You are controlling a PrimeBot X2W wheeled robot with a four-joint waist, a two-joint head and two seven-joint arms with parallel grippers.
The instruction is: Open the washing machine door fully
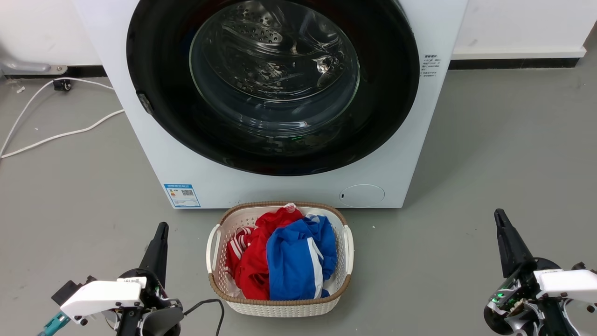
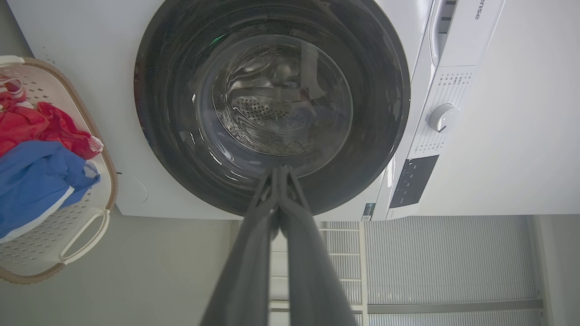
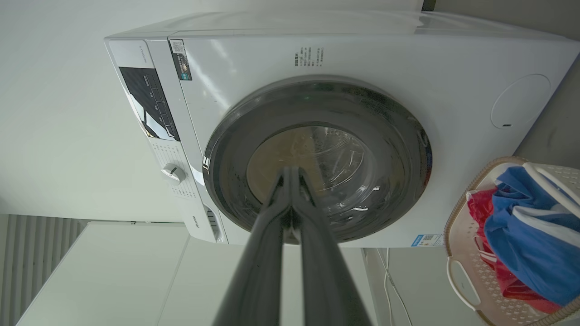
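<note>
Left jaws and right jaws pinched together, empty. Ahead of both, the washing machine door [image 1: 273,79] looks rigid, heavy, slick; probably best hooked at its rim notch [image 1: 144,103].

A smooth matte grey floor [image 1: 503,140] runs back to a plain white wall [image 1: 522,23]; a thin black skirting strip [image 1: 513,64] lines the wall's foot. At the left, loose white cables [image 1: 60,135] curl over the floor near a small black plug [image 1: 61,85]; the left wrist view catches a pale, finely ribbed panel [image 2: 448,258]; the light is soft and even.
</note>
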